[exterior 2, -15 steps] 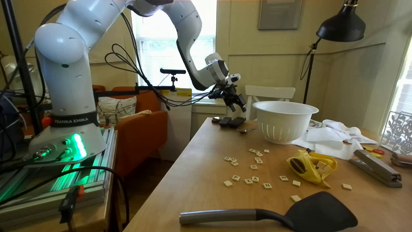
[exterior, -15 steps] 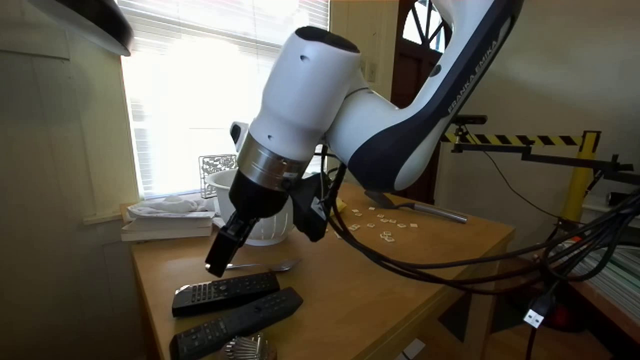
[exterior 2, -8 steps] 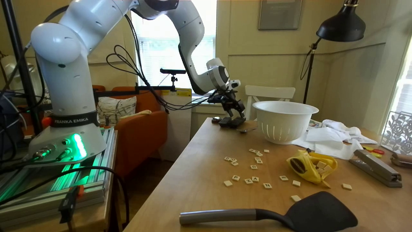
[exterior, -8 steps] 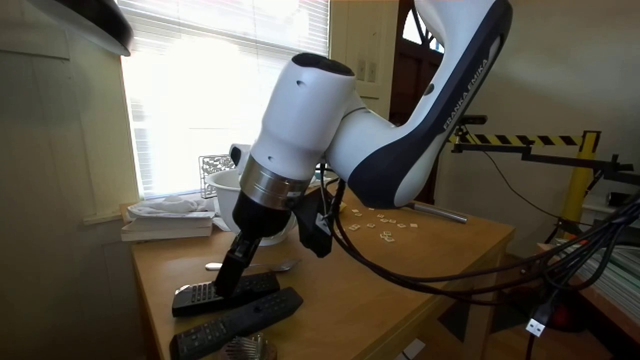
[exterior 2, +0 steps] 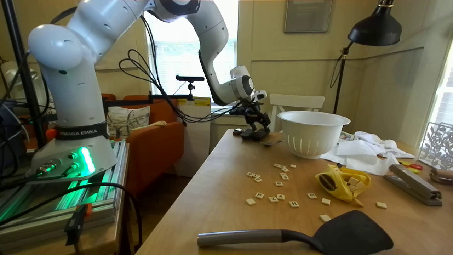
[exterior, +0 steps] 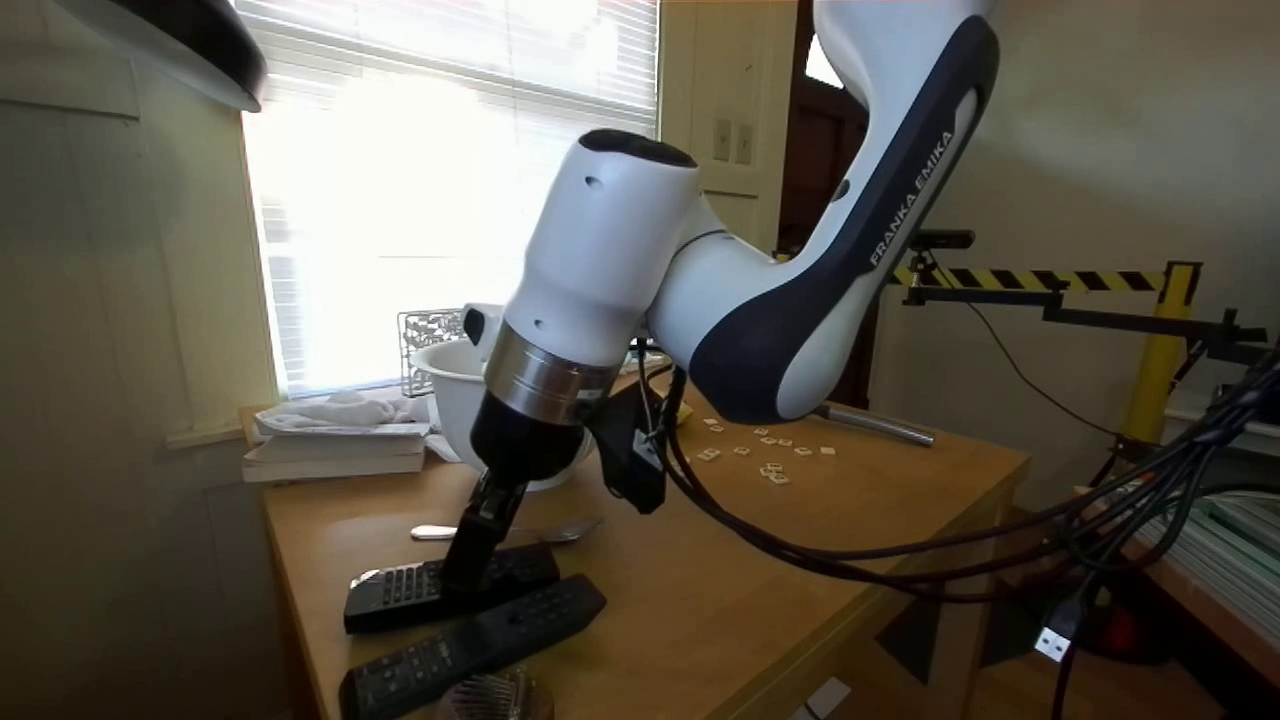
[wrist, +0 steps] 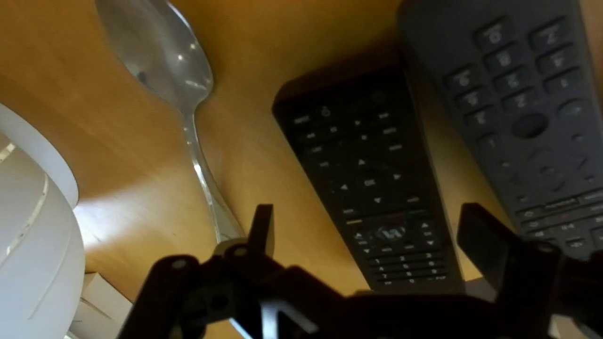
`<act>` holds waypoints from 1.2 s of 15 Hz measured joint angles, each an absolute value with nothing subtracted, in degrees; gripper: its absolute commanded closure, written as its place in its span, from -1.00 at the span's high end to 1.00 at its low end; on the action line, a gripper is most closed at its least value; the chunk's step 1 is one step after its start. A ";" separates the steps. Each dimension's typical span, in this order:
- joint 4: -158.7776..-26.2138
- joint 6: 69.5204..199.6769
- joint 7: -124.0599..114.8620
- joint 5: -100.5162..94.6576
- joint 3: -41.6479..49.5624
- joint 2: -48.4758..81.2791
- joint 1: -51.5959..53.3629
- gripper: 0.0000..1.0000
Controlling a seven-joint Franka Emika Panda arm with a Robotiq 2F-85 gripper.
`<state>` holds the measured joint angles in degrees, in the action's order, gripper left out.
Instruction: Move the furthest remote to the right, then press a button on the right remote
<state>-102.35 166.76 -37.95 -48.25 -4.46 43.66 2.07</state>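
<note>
At the near left end of the surface (exterior: 680, 590) in an exterior view, holds the tool (wrist: 369, 219) spread wide, gripping nothing. Just left of the longer grey-faced remote (wrist: 523, 110) in the wrist view, appears to straddle the short black remote (wrist: 372, 172) without clear sign of contact. By judgement, is only lined up, and has yet to shift that remote right and press a button (wrist: 370, 182).

In an exterior view, a black spatula (exterior 2: 276, 236) is lying on the wooden table (exterior 2: 212, 205), letter tiles (exterior 2: 294, 204) are lying scattered beyond it, and a yellow pouch (exterior 2: 331, 184) is holding more tiles near a grey stapler (exterior 2: 414, 183). A white colander (exterior 2: 313, 134) is standing upright farther back; a metal spoon (wrist: 183, 84) is lying near it. Away from the table, an orange armchair (exterior 2: 155, 152) is holding a patterned cushion (exterior 2: 128, 122).
</note>
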 measured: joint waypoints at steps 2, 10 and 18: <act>-102.02 166.62 -36.71 -47.83 -5.53 44.25 0.79 1.00; -100.72 166.40 -19.00 -27.29 -3.57 45.79 2.88 1.00; -99.21 166.16 -10.81 -16.20 0.93 47.17 7.58 0.02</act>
